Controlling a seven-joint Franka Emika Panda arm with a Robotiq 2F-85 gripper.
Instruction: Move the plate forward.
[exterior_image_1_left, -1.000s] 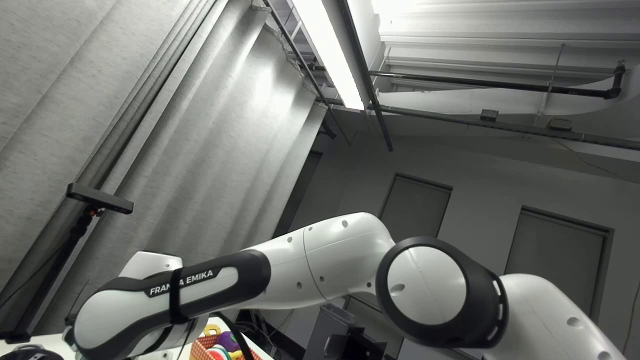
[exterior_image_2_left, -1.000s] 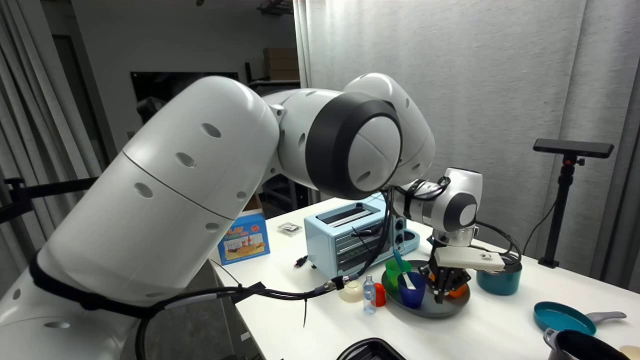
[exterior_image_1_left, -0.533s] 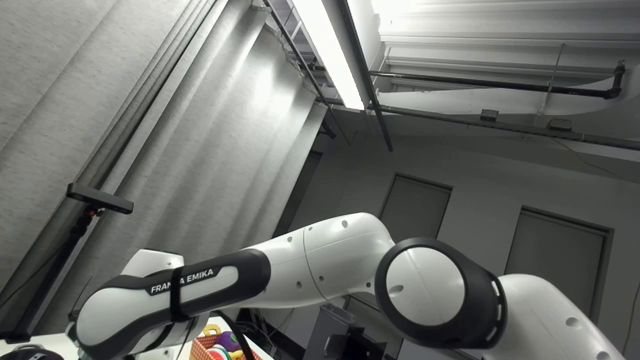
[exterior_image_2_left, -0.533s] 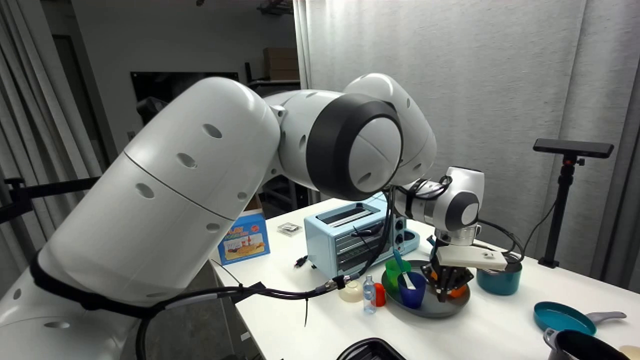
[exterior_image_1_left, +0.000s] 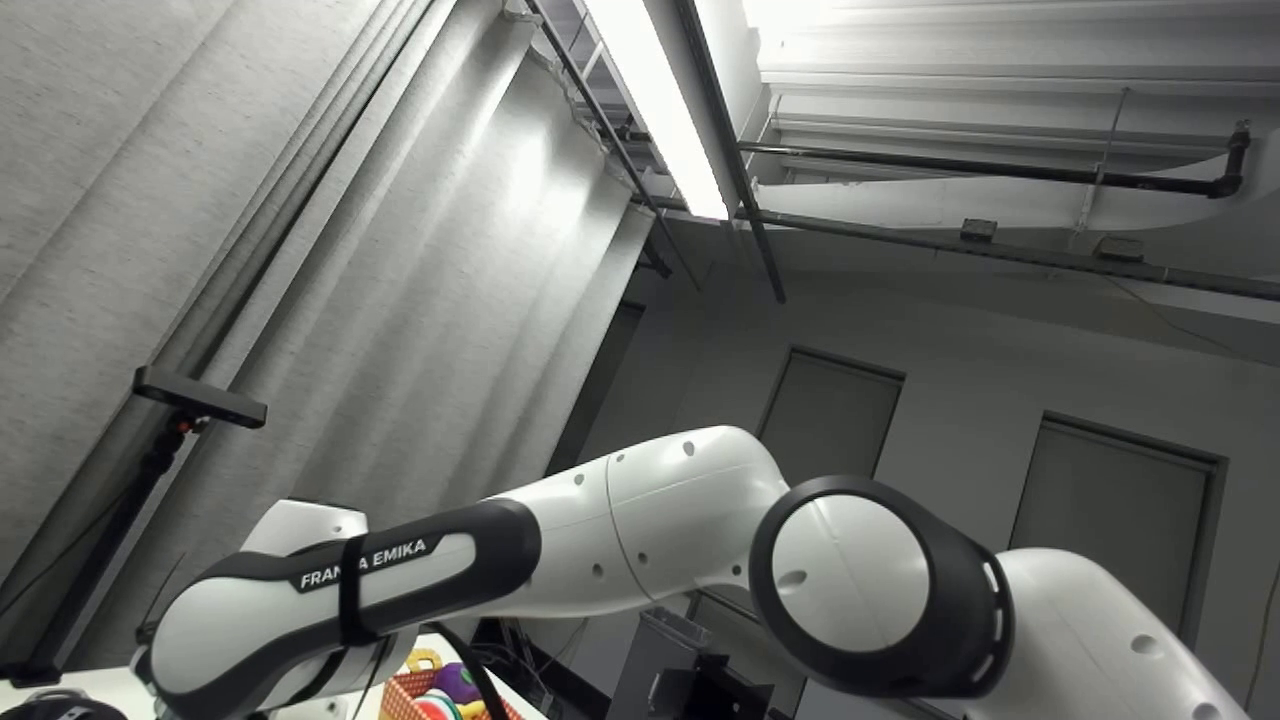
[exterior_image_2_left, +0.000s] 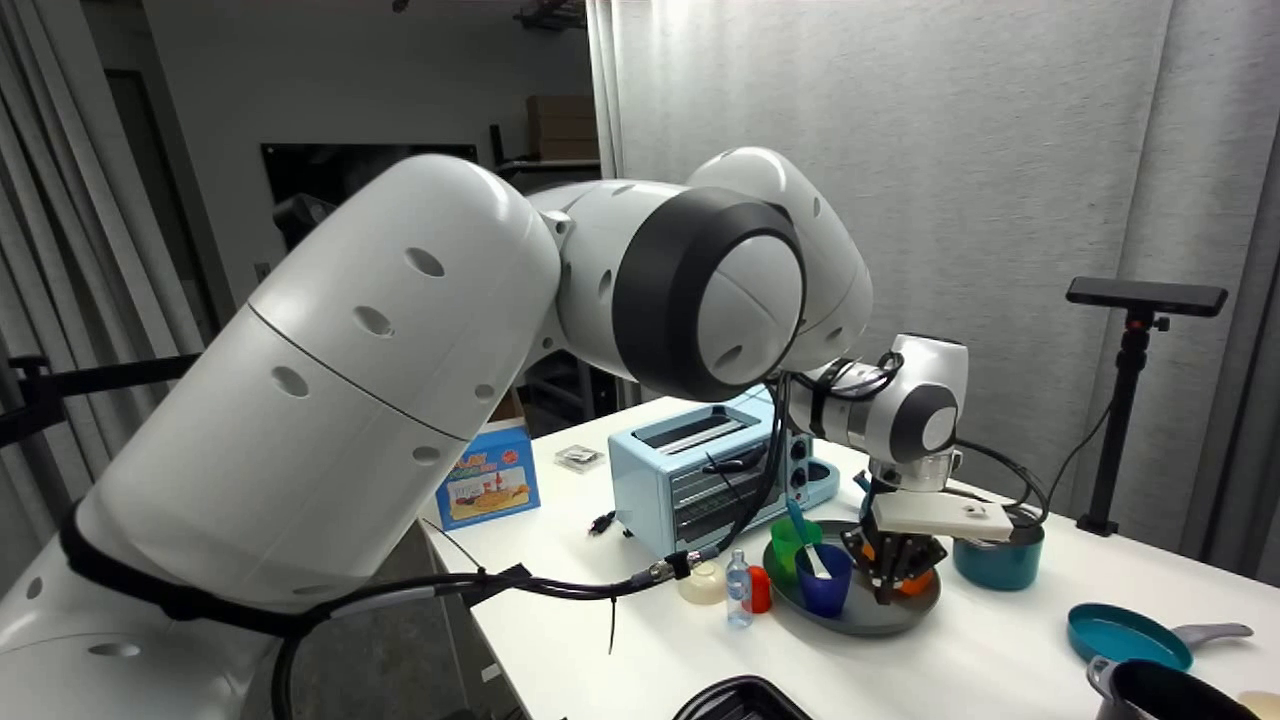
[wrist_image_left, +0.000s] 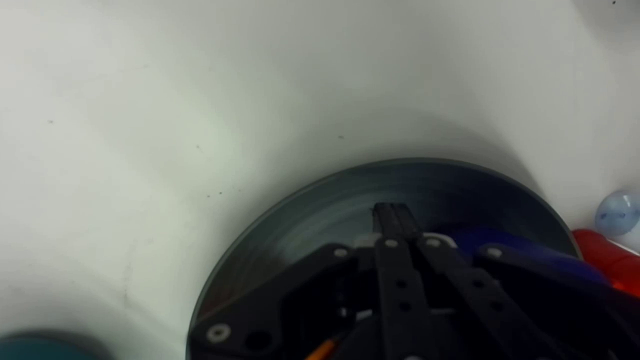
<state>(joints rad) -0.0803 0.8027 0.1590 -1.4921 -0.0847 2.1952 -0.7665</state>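
Note:
The dark grey round plate (exterior_image_2_left: 868, 618) lies on the white table in an exterior view. It holds a blue cup (exterior_image_2_left: 823, 592), a green cup (exterior_image_2_left: 786, 548) and an orange item (exterior_image_2_left: 916, 583), partly hidden behind my gripper. My gripper (exterior_image_2_left: 884, 600) points down over the plate, beside the blue cup. In the wrist view the plate (wrist_image_left: 315, 215) fills the lower middle, and my gripper (wrist_image_left: 396, 206) has its fingertips together with nothing seen between them. The fingertips appear inside the plate's rim; I cannot tell whether they touch it. The blue cup (wrist_image_left: 490, 240) shows beside the fingers.
A light blue toaster oven (exterior_image_2_left: 680, 490) stands behind the plate. A small bottle (exterior_image_2_left: 738, 592), a red cup (exterior_image_2_left: 760, 590) and a cream bowl (exterior_image_2_left: 703, 583) sit beside it. A teal pot (exterior_image_2_left: 1000, 560), teal pan (exterior_image_2_left: 1115, 635), dark pot (exterior_image_2_left: 1165, 690) and black tray (exterior_image_2_left: 740, 700) are around.
Between one second and half a second ago the gripper shifted slightly to the right in an exterior view. Since then it has hardly moved. The plate and cups show no movement.

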